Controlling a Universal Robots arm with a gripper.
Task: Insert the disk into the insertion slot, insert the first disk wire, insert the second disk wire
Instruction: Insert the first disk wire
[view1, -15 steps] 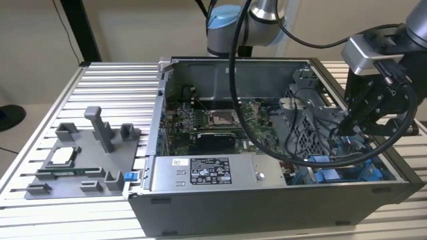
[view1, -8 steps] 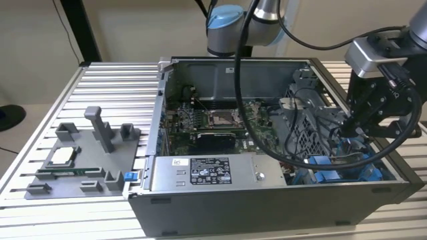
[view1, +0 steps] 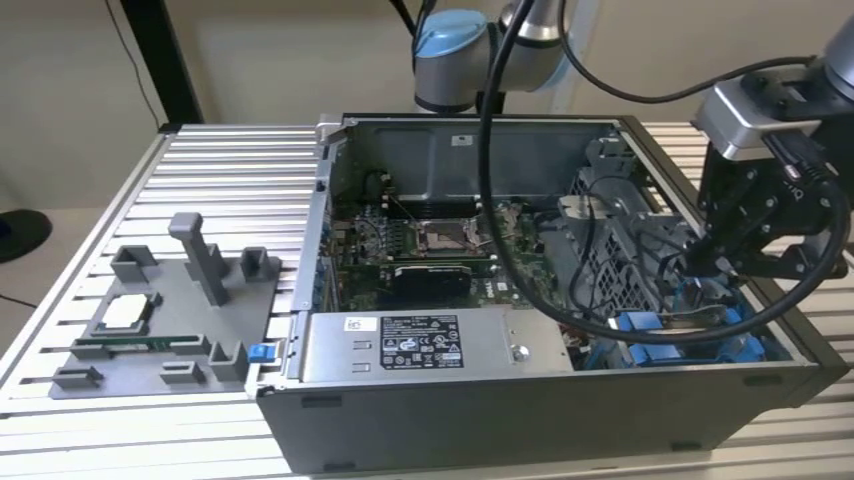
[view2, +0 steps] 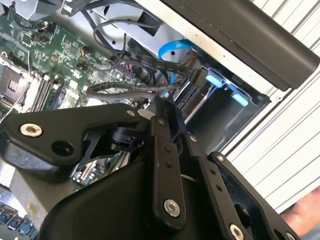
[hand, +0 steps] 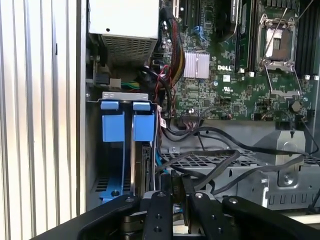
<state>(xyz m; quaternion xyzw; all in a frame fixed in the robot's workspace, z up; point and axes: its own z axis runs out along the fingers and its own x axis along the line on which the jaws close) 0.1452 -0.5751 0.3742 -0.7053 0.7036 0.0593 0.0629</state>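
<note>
The disk (hand: 145, 162) sits upright in the insertion slot (hand: 125, 95) at the corner of the open computer case, its blue carrier tab (hand: 144, 127) facing out. A second blue tab (hand: 111, 126) stands beside it. My gripper (hand: 177, 184) hangs just over the disk's inner end, next to the perforated cage. Its fingers are drawn together on a black disk wire (hand: 210, 159) that runs off across the cage. In the second wrist view the gripper (view2: 159, 102) meets the same flat black wire (view2: 130, 88) beside the blue-clipped bay (view2: 220, 80). In the exterior view the gripper (view1: 694, 265) reaches down into the case's right side.
A perforated grey cage (hand: 250, 172) with loose black cables lies by the bay. The motherboard (hand: 225, 75) and the power-supply box (view1: 414, 345) fill the rest of the case. A grey fixture (view1: 160, 320) with parts stands on the ribbed table at the exterior view's left.
</note>
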